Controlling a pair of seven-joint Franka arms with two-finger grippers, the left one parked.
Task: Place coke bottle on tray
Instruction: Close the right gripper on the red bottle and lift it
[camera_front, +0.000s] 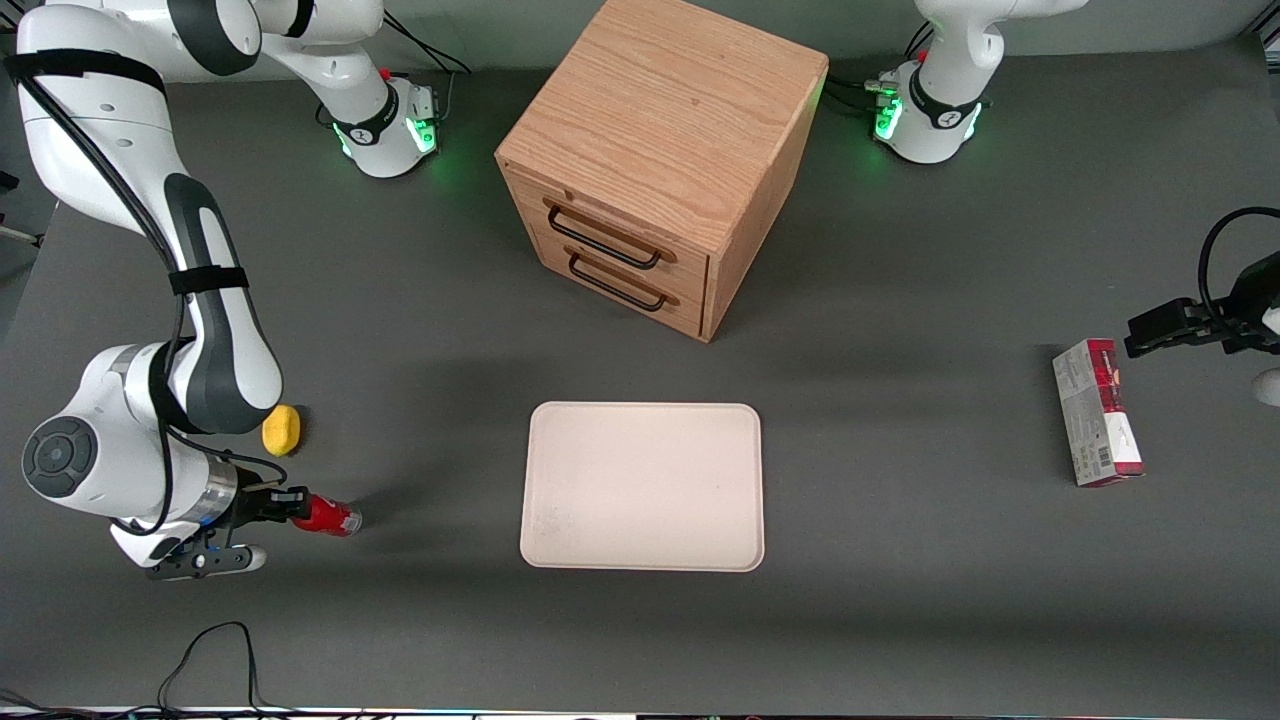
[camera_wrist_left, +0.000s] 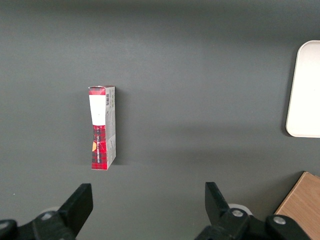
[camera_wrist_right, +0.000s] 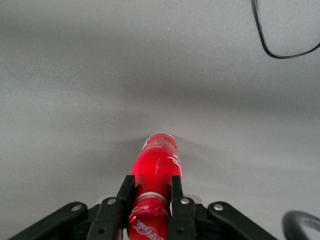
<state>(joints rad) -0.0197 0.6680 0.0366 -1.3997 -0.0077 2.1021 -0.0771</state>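
The gripper (camera_wrist_right: 152, 202) is clamping both fingers (camera_wrist_right: 125, 200) on the neck of the coke bottle (camera_front: 327, 515), which is standing upright toward the working arm's end of the table, near the lemon (camera_front: 281, 430); the tray (camera_front: 642, 487) is sitting bare, well apart; lifting, carrying and placing are remaining.

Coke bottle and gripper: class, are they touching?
Touching. The right wrist view shows the gripper with both fingers pressed against the neck of the coke bottle, no gap either side, toward the working arm's end of the table.
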